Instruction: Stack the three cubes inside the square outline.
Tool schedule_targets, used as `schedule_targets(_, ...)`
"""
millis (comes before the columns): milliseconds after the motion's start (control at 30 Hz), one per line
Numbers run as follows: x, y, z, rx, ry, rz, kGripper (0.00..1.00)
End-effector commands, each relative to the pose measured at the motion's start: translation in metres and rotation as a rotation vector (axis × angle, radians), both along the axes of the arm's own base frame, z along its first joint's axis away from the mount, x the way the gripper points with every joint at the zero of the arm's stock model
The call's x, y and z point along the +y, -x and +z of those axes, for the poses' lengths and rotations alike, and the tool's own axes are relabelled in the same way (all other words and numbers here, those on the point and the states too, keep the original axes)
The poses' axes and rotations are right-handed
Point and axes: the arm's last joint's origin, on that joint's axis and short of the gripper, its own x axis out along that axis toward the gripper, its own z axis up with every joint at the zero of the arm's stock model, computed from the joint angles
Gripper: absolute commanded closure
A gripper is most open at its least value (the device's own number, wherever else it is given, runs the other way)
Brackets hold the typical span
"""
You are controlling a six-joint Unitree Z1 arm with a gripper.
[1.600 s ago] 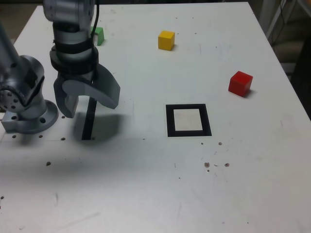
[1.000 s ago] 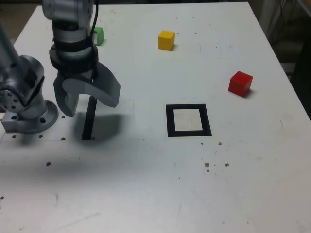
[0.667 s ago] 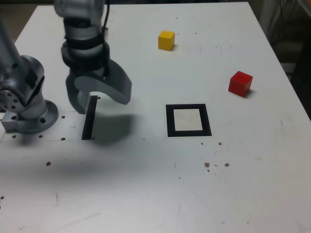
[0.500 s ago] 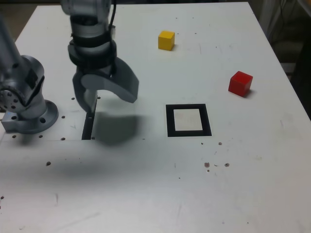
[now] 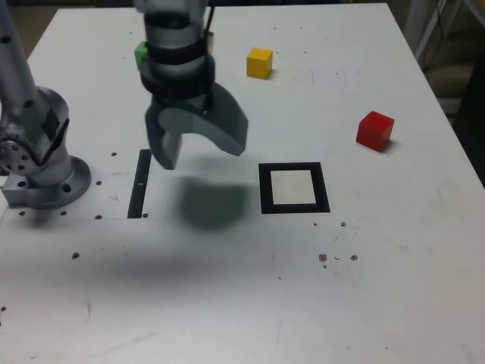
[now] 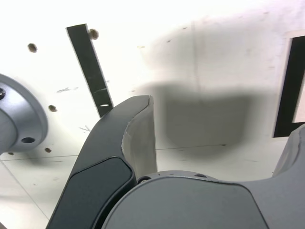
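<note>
My gripper (image 5: 198,152) hangs open and empty above the table, to the exterior view's left of the square outline (image 5: 293,187), a black frame with a pale centre. The yellow cube (image 5: 259,62) sits at the far side of the table. Near the exterior view's right edge lies the red cube (image 5: 375,130). Only a sliver of the green cube (image 5: 141,54) shows behind my arm. In the wrist view the gripper (image 6: 219,114) spreads wide over bare table, one dark finger (image 6: 119,143) is large in the foreground, and a piece of the square outline (image 6: 286,90) shows.
A narrow black strip (image 5: 140,184) lies on the table beside the arm's grey base (image 5: 42,159); both appear in the wrist view as strip (image 6: 90,71) and base (image 6: 19,114). Small holes and dark specks dot the white tabletop (image 5: 250,288).
The gripper has swung from over the black strip toward the exterior view's right, nearer the square outline, staying open. The green cube went behind the arm, then partly showed again. No cube moved.
</note>
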Motion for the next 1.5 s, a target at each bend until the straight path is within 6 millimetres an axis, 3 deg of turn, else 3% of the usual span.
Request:
schedule_targets(0, 0.002, -0.008, 0.0, 0.003, -0.001, -0.008, 0.03)
schedule_targets(700, 0.028, -0.082, 0.007, 0.016, 0.016, -0.06, 0.03)
schedule_targets(1167, 0.037, -0.148, 0.01, 0.015, 0.016, -0.052, 0.03)
schedule_targets(1467, 0.043, -0.178, 0.009, 0.019, 0.015, -0.052, 0.03)
